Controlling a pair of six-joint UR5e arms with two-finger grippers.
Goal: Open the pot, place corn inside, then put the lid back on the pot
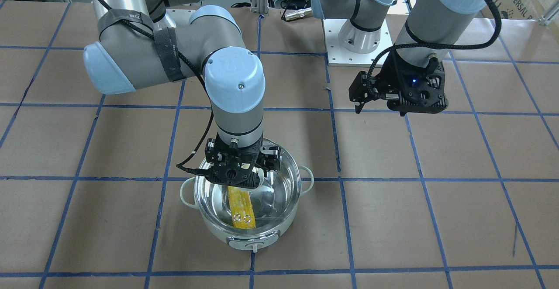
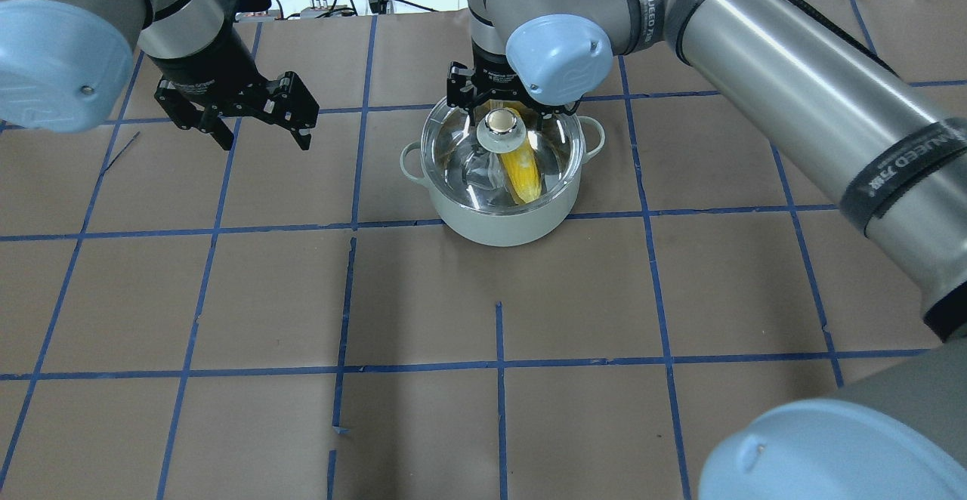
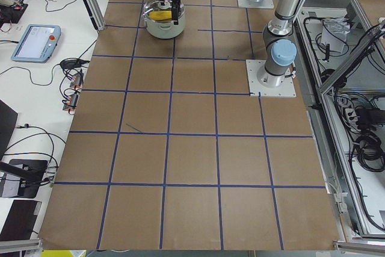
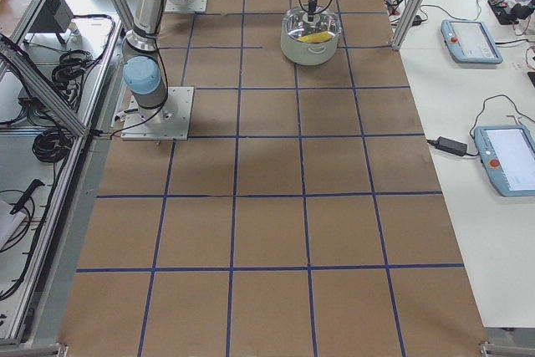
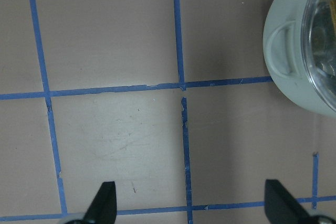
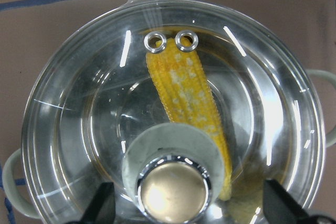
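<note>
Nearest the right wrist camera, the beige knob (image 6: 173, 190) of the lid (image 6: 89, 119) is seen directly below the right gripper (image 6: 190, 208). Its fingers (image 6: 102, 205) are spread wide to either side of the knob and appear not to touch it. The lid is seated on the pot (image 2: 498, 224). The corn (image 6: 184, 93) is laid inside the pot under the glass, its long axis running from beneath the knob toward the vent holes (image 6: 156, 41). The left gripper (image 2: 264, 137), also spread and empty, is held well apart from the pot, beyond one loop handle. The task is judged nearly done. Only a straight lift of the nearer right gripper away from the pot seems called for, so that the knob is not snagged.
</note>
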